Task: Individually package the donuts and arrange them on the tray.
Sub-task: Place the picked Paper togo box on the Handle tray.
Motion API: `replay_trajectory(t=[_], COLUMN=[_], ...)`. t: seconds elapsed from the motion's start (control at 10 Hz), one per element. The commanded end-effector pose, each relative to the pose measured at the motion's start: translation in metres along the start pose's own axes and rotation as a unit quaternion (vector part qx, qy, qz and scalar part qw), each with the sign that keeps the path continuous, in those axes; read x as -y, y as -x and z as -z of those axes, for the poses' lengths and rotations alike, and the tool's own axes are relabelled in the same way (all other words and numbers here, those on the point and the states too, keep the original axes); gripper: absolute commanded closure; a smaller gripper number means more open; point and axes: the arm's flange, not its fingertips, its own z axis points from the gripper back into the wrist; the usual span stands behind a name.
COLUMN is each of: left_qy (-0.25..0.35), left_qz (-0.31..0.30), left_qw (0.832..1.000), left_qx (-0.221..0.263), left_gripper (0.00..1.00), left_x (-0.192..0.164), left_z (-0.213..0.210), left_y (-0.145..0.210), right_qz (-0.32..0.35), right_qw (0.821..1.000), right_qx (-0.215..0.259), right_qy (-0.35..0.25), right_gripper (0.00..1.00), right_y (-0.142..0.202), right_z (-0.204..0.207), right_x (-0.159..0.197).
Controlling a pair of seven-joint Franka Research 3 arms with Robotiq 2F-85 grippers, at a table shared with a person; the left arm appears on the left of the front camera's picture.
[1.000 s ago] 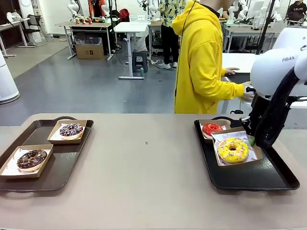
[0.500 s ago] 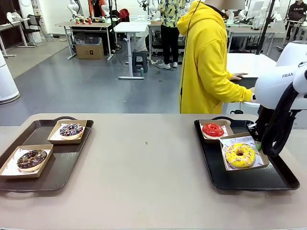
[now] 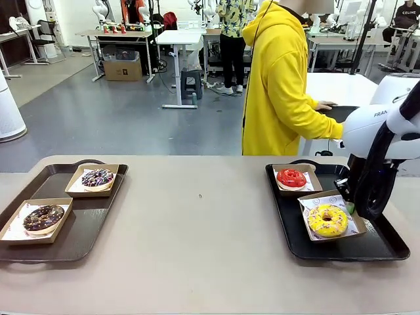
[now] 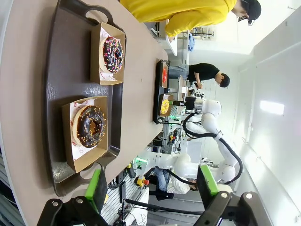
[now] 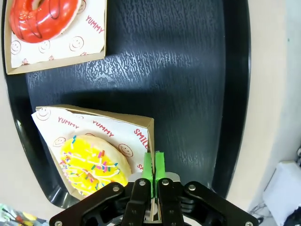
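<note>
- Right hand (image 5: 152,165) – pads pinched on the wall of the yellow donut's box (image 5: 147,129). Judgement: set it flat and square in front of the red donut (image 3: 291,177) on the tray (image 3: 384,244), then let go.
- Yellow donut (image 5: 96,165) lies at the hand's 9 o'clock.
- Left hand (image 4: 149,188) hangs open; chocolate donut (image 4: 91,127) at its 11 o'clock.

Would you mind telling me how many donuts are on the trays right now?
4. Left tray: sprinkled dark donut at the back, chocolate-glazed donut in front. Right tray: red donut at the back, yellow sprinkled donut in front. None seem hidden.
</note>
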Motion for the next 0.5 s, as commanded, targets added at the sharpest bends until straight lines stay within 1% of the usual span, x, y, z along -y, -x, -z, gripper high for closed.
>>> replay_trajectory(t=[0.0,0.1,0.2,0.3,0.4], left_qy=[-0.004,-0.004,-0.004,-0.004,-0.004], left_qz=[0.008,0.008,0.008,0.008,0.008], left_qw=[1.000,1.000,1.000,1.000,1.000], left_qx=[0.001,0.001,0.001,0.001,0.001], left_gripper=[0.00,0.00,0.00,0.00,0.00], left_x=[0.0014,0.0014,0.0014,0.0014,0.0014], left_z=[-0.0003,-0.0003,-0.0003,-0.0003,-0.0003], left_y=[0.0044,0.0044,0.0044,0.0044,0.0044], right_qz=[-0.015,-0.015,-0.014,-0.011,-0.009], right_qw=[1.000,1.000,1.000,1.000,1.000], right_qx=[0.000,-0.001,-0.001,0.000,0.000], right_qy=[0.003,0.000,-0.001,-0.003,-0.005], right_gripper=[0.88,0.49,0.28,0.00,0.00], right_y=[-0.0071,-0.0068,-0.0061,-0.0053,-0.0047], right_z=[-0.0001,-0.0004,-0.0011,-0.0023,-0.0031], right_x=[0.0010,0.0004,0.0004,0.0010,0.0014])
